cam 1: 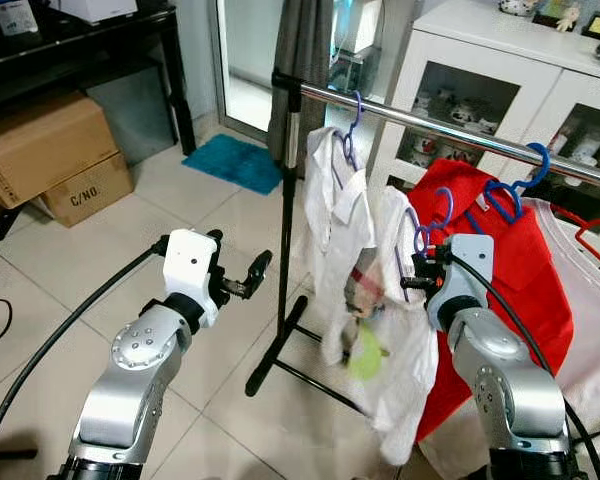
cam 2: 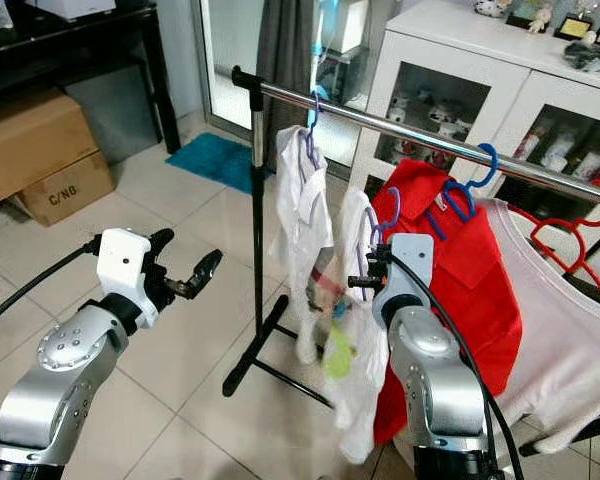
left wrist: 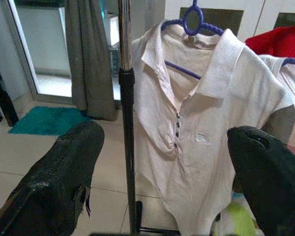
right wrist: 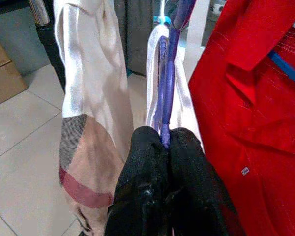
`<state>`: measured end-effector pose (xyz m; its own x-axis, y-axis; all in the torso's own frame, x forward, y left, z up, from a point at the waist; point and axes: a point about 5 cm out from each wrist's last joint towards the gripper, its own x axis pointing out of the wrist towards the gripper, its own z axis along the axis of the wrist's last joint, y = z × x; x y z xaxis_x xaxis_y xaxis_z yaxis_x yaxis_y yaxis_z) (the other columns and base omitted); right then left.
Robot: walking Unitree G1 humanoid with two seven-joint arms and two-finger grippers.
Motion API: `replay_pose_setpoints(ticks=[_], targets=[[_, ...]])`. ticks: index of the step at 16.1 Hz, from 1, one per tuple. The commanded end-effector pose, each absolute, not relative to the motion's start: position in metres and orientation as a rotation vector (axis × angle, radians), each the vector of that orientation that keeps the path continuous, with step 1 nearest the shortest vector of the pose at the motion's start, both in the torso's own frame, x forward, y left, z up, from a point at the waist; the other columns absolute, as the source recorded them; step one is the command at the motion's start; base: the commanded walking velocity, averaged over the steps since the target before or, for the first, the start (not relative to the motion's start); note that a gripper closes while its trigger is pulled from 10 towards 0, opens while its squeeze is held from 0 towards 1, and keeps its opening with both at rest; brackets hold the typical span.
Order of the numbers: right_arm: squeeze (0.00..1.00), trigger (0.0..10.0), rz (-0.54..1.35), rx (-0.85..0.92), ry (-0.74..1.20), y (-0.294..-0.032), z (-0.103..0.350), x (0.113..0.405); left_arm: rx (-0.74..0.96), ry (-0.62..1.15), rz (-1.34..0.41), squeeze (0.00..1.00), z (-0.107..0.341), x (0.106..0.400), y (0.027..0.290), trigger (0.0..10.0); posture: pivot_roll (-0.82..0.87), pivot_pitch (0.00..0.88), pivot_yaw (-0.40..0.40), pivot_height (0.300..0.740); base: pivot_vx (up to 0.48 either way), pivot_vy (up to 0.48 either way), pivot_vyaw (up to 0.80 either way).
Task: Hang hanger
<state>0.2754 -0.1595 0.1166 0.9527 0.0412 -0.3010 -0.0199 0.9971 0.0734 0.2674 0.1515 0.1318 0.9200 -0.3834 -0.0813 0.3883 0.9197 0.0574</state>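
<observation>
Here right claw [right wrist: 164,140] pinches one purple hanger [right wrist: 168,73]

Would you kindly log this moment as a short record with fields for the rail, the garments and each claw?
rail: metal rail on a black stand, running past a white cabinet
on rail: white polo on a purple hanger, red shirt on a blue hanger
right claw: shut on purple hanger carrying a white garment, its hook below the rail, not yet hung
left claw: open, held apart from the stand, facing the polo
floor: tiles, teal mat, boxes
</observation>
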Motion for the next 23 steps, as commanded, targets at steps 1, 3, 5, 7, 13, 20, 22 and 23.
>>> replay_pose_setpoints(ticks=[1,3,5,7,13,20,22,23], targets=[[0.0,10.0,0.018,0.065,0.29,-0.1609,0.1221,0.274,0.074,0.066,-0.398,0.0,0.1337,0.2653,0.1494,10.0,-0.08,0.0,-0.065,0.74,0.0,0.0,0.0],[0.0,10.0,0.01,0.114,0.283,-0.1614,0.1228,0.2715,0.073,0.067,-0.401,0.0,0.1339,0.2646,0.149,10.0,-0.08,0.0,-0.064,0.74,0.0,0.0,0.0],[0.0,10.0,0.004,0.137,0.281,-0.1621,0.1229,0.2698,0.072,0.068,-0.403,0.0,0.134,0.2639,0.1488,10.0,-0.08,0.0,-0.061,0.74,0.0,0.0,0.0],[0.0,10.0,0.007,0.14,0.282,-0.1617,0.123,0.2691,0.073,0.068,-0.408,0.0,0.134,0.2638,0.1483,10.0,-0.08,0.0,-0.058,0.74,0.0,0.0,0.0],[0.0,10.0,0.027,0.149,0.294,-0.1589,0.1218,0.2667,0.078,0.073,-0.414,0.0,0.1342,0.2631,0.148,10.0,-0.08,0.0,-0.055,0.74,0.0,0.0,0.0],[0.0,10.0,0.015,0.143,0.323,-0.1586,0.1185,0.2653,0.075,0.076,-0.42,0.0,0.1345,0.2636,0.1472,10.0,-0.08,0.0,-0.054,0.74,-0.119,0.0,0.0],[0.0,10.0,0.029,0.113,0.343,-0.1562,0.1168,0.2658,0.075,0.076,-0.421,0.0,0.1345,0.2638,0.1469,10.0,-0.08,0.0,-0.055,0.74,-0.287,0.0,0.0],[0.0,10.0,0.039,0.102,0.35,-0.155,0.1158,0.266,0.075,0.076,-0.421,0.0,0.1345,0.2637,0.147,10.0,-0.08,0.0,-0.054,0.74,-0.292,0.0,0.0]])
